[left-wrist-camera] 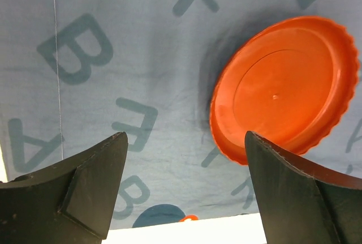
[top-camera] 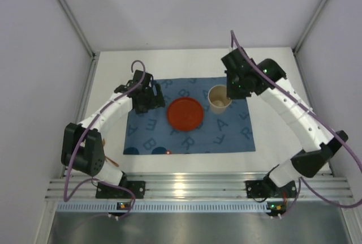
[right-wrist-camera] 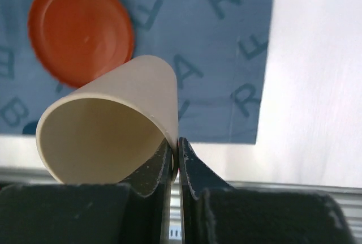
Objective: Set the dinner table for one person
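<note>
dinner table point(top-camera: 186, 162): lying white beneath the blue lettered mat point(top-camera: 153, 136).
plate point(top-camera: 185, 114): orange, sitting mid-mat.
left gripper point(left-wrist-camera: 186, 142): hanging spread wide, empty, beside the plate.
right gripper point(right-wrist-camera: 176, 142): pinching the cream cup point(right-wrist-camera: 113, 119) by its wall, over the mat's far right.

overhead camera looks down; both close wrist cameras share the orange plate point(left-wrist-camera: 283, 88)

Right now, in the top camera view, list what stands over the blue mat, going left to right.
Left hand → orange plate → cream cup
</note>
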You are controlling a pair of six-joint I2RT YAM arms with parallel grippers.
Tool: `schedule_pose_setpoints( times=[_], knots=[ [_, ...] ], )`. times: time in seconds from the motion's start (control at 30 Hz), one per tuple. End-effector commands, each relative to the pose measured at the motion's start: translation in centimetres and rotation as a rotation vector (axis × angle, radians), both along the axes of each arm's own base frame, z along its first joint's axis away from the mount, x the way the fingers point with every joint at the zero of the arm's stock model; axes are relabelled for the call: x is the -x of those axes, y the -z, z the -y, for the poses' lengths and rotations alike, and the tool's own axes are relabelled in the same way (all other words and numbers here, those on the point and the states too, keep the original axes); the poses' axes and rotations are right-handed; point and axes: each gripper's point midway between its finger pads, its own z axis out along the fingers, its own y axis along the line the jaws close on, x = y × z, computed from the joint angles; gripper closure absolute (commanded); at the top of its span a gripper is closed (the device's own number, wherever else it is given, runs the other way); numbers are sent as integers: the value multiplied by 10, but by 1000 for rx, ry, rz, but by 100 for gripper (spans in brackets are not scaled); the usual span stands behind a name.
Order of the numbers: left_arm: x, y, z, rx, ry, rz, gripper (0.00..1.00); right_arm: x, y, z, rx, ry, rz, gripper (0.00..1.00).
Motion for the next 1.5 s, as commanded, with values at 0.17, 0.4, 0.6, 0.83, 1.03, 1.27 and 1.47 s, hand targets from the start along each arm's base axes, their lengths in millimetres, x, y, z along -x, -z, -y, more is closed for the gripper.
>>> schedule_pose_setpoints(
  times=[0.17, 0.4, 0.6, 0.83, 1.03, 1.27, 1.47],
  knots=[
    [6, -34, -5, -8, 12, 51, 10, -159, 24, 19, -99, 83, 26, 100],
    [30, -51, -28, -56, -50, 77, 8, -231, 57, 28, -141, 162, 11, 100],
    [51, -43, -56, -155, -100, 28, 6, -231, 114, 34, -90, 200, -105, 100],
    [61, -37, -65, -126, -150, 26, 5, -213, 146, 45, -14, 218, -200, 100],
    [59, -38, -79, -141, -208, 25, 2, -206, 149, 49, 12, 195, -221, 48],
    [61, -28, -129, -130, -354, -27, 2, -197, 110, 40, -60, 152, -138, 0],
    [89, -1, -178, -208, -550, -132, 2, -158, 63, 34, -89, 109, -33, 0]
  ],
)
